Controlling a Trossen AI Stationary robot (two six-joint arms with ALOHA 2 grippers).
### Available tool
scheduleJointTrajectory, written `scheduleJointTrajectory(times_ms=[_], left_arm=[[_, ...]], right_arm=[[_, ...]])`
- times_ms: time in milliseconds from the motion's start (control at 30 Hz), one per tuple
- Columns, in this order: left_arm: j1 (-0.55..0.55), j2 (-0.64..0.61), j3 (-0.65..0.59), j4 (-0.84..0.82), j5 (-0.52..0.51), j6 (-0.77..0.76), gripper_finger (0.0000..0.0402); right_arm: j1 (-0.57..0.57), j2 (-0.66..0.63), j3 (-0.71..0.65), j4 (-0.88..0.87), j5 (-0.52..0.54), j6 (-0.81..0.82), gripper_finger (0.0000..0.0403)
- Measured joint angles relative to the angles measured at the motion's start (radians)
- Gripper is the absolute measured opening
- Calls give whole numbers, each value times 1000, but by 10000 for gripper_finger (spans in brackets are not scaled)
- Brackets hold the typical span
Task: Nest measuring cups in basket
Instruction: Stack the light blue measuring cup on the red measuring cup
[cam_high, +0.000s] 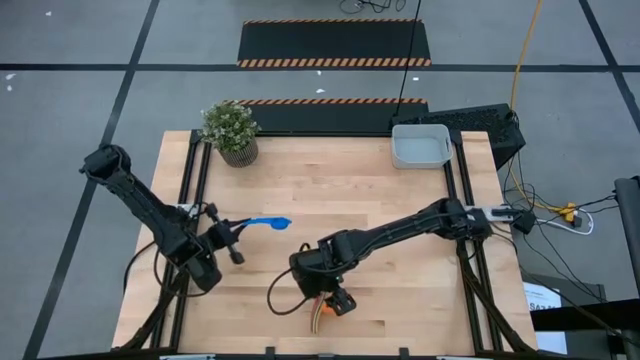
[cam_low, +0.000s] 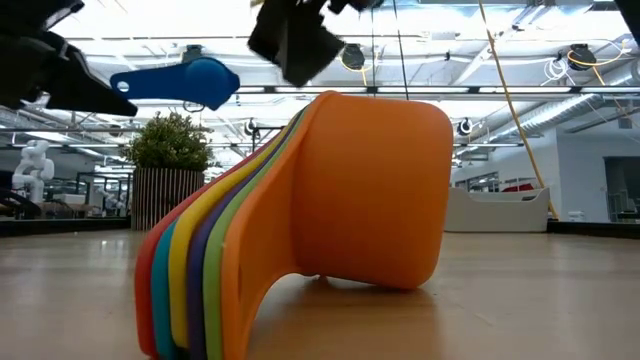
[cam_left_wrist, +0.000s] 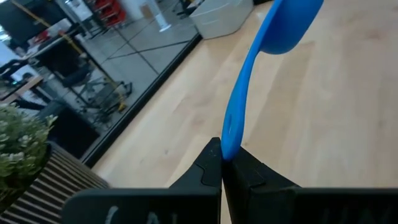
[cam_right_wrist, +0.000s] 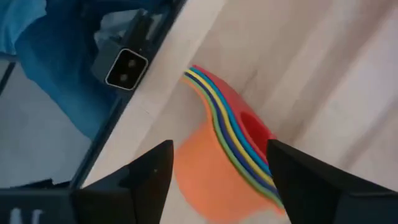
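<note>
Nested cups (cam_low: 300, 230) sat closest to the low camera, a stack lying on its side on the worktop (cam_high: 400, 210) with the orange cup (cam_low: 375, 190) outermost and red, light blue, yellow, dark blue and green rims fanned behind it. From overhead, the stack (cam_high: 328, 308) lay at about 6 o'clock on the worktop, near the front edge. Right gripper (cam_right_wrist: 217, 171) hovered directly over that stack, fingers spread apart, straddling it and not gripping it. Left gripper (cam_left_wrist: 222, 163) was at about 9 o'clock, fingers pinched together on the handle of a light blue cup (cam_high: 268, 224), held up off the worktop with the bowl pointing toward centre. Basket (cam_high: 421, 146) sat at about 1 o'clock by the far edge, well apart from every cup. Potted plant (cam_high: 232, 130) stood at about 11 o'clock.
</note>
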Motion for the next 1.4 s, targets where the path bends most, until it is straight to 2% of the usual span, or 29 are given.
scheduleJointTrajectory(times_ms=[233, 433, 633, 867, 1033, 1400], left_arm=[[68, 0, 0, -8, 0, -1, 1], [106, 0, 0, -7, 1, -26, 1], [131, 0, -1, 11, 1, -30, 1], [141, 0, -1, 27, 2, -22, 1], [141, 0, 0, 32, 2, -20, 1], [138, 0, 0, 37, 4, -2, 1]], right_arm=[[-6, 38, 0, 11, -10, -188, 286], [-27, 61, 0, 7, -64, -298, 290], [-40, 118, 0, 1, -170, -326, 290], [-39, 138, 0, -9, -163, -342, 289], [-40, 131, 0, -12, -122, -357, 265], [-38, 127, 2, -39, -23, -363, 166]])
